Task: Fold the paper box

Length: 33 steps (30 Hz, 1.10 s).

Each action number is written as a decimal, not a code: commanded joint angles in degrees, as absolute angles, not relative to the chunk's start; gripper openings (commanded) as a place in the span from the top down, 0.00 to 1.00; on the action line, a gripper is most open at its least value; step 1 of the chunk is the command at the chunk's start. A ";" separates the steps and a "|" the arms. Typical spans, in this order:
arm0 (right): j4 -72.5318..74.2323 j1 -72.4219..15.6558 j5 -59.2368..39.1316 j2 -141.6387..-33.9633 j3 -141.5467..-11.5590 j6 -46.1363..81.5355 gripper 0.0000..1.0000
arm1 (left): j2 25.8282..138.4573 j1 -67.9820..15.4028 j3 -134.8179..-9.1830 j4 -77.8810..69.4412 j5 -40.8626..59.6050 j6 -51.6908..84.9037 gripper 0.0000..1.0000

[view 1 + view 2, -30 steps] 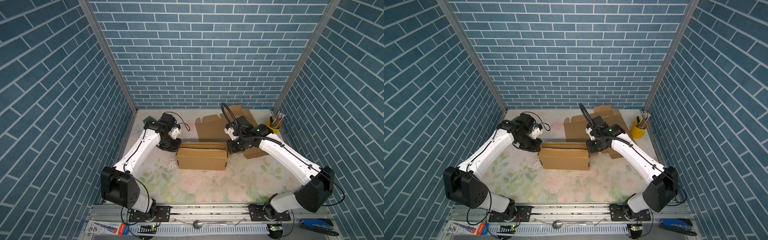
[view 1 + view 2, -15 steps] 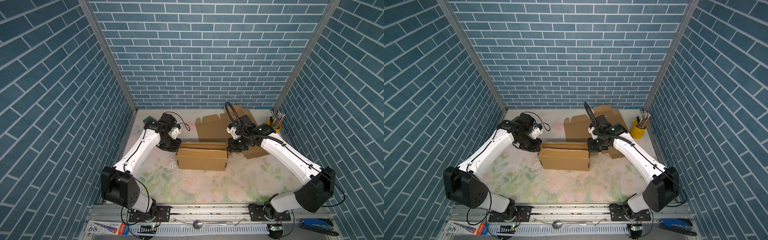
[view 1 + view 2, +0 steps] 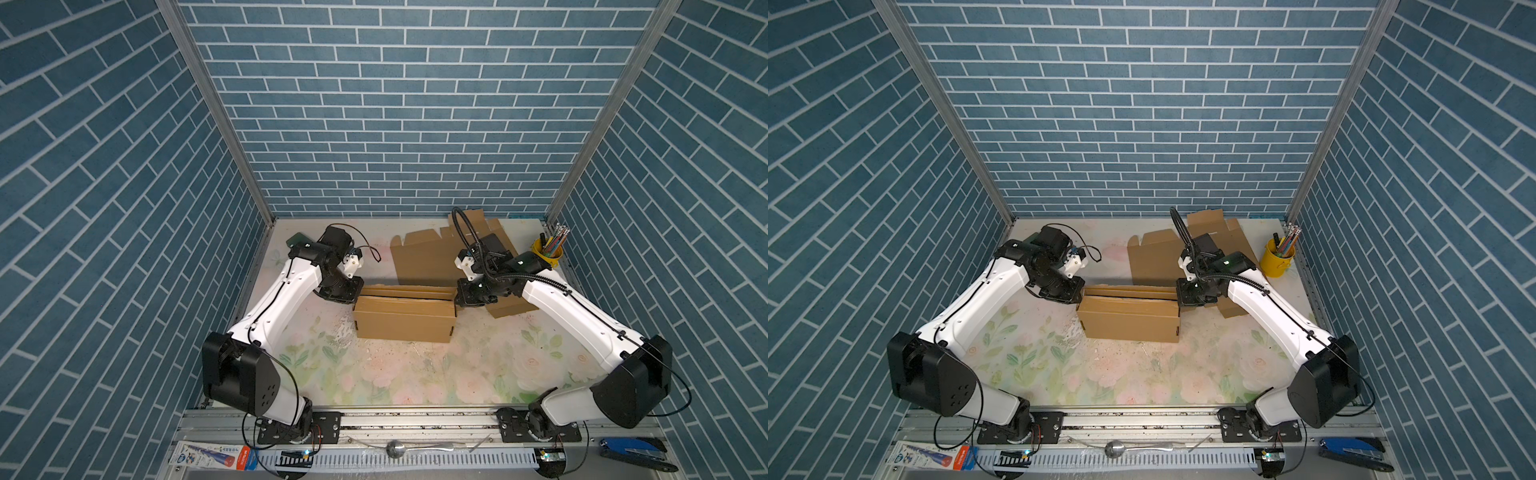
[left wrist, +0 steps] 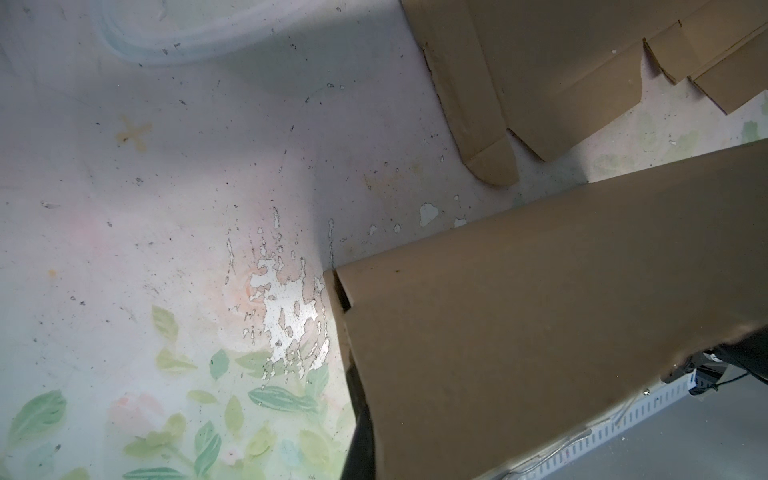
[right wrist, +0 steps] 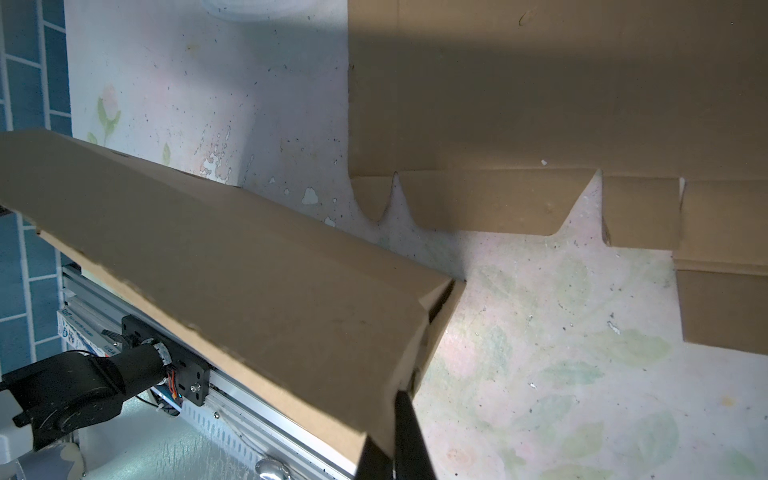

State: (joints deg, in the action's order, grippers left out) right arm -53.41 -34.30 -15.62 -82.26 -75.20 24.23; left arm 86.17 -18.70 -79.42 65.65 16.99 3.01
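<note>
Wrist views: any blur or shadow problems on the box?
Left wrist view: box mostly sharp, its edge nearest the lens blurred; shadow falls across the mat. Right wrist view: a dark shadow band crosses the flat cardboard; box's near edge soft too.

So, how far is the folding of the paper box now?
Done: the paper box stands raised, front wall up. In hand: the left hand and the right hand each pinch one end. Left: the panels layered along its back top edge seem not yet tucked in.
</note>
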 commanded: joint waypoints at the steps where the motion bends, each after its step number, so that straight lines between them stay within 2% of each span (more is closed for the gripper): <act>1: -54.28 -35.92 -13.92 -82.23 -73.28 25.65 1.00 | 88.32 -19.76 -78.93 68.72 17.05 3.11 1.00; 13: -55.98 -39.82 -3.19 -82.83 -73.31 26.41 1.00 | 87.54 -20.70 -77.54 67.78 16.87 3.59 1.00; 22: -52.59 -40.64 -6.56 -81.99 -72.29 28.44 1.00 | 87.63 -20.72 -75.87 66.71 16.09 3.21 1.00; 29: -54.01 -37.07 -13.21 -80.56 -74.80 26.48 0.85 | 87.63 -20.76 -75.67 66.45 16.00 3.32 1.00; 31: -55.03 -36.28 -14.42 -80.21 -75.93 25.68 0.79 | 87.76 -20.75 -75.79 66.42 15.94 3.29 1.00; 33: -56.55 -35.09 -15.56 -79.68 -77.25 24.38 0.68 | 87.97 -20.72 -76.01 66.62 15.88 3.22 1.00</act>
